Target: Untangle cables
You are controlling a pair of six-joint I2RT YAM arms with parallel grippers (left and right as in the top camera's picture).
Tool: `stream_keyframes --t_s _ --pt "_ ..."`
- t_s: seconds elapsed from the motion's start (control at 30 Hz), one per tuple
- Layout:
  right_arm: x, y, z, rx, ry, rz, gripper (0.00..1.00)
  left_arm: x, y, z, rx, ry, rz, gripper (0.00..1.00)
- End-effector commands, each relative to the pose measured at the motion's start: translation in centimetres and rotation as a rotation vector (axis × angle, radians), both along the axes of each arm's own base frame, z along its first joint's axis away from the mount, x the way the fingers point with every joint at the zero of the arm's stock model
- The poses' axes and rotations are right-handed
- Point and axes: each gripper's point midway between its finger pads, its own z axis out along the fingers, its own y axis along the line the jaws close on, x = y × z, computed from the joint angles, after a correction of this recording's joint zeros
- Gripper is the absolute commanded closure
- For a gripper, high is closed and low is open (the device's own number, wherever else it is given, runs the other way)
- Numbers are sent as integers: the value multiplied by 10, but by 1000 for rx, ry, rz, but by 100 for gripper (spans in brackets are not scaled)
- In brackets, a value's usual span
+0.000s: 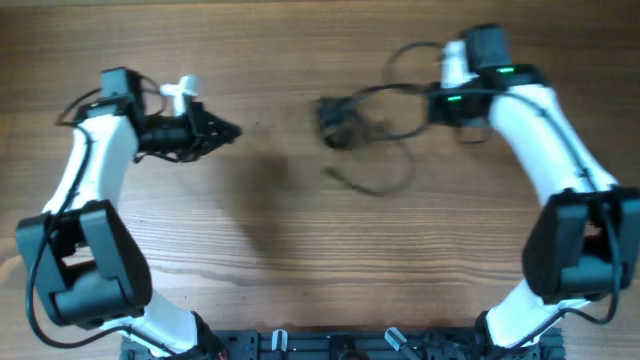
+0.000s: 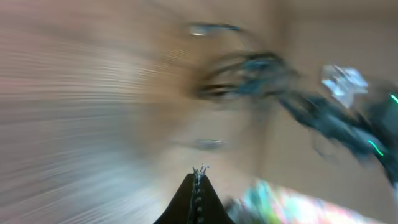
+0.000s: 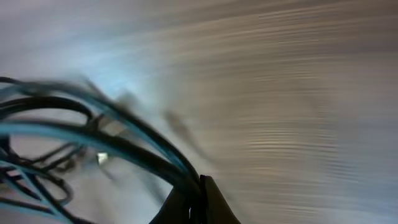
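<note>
Working over a wooden table (image 1: 300, 250), I see the left gripper (image 1: 233, 131) with jaws together, the cables (image 1: 345, 128) well ahead of it. The right gripper (image 3: 200, 182) is clamped on the cables, their knot just past its tips.

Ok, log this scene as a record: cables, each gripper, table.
cables: black; knotted clump mid-table, loose loops around it, strands running to the right gripper
left gripper: shut, empty, to the left of the cables and apart from them
right gripper: shut, cables running into the fingertips, so it appears to grip them
table: wood
image quality: both wrist views blurred, fine detail unreadable
</note>
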Motion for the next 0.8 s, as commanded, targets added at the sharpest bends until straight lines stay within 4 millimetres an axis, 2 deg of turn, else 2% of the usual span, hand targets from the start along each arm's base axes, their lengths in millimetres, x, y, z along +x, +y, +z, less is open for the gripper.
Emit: stream_keyframes --t_s 0.0,0.1,0.2,0.27,0.33,0.4,0.43,0.57,0.67,0.77 --pt "1 -21 -2 40 -10 -1 96 -2 62 -32 342 173 229 96" --pt "-2 26 16 292 -69 214 96 -3 64 -34 360 184 241 96" --pt "-9 47 23 384 -59 256 96 -2 54 -33 352 176 213 96" --pt "-14 56 22 400 -33 262 96 -1 34 -29 326 143 149 96" --pt "-22 76 27 458 -20 310 96 2 6 -20 262 70 46 96" --pt "-29 100 34 517 -19 378 96 3 -15 -15 226 36 -7 88" --pt "-36 120 40 550 -31 460 96 4 -30 -12 205 10 -43 82" --pt "-55 163 44 571 -31 614 96 8 -67 4 111 -73 -130 61" --pt "-71 191 50 614 -36 720 96 14 -80 7 114 -134 -160 44" --pt "-88 213 69 739 -74 841 96 20 -82 8 124 -155 -153 39"
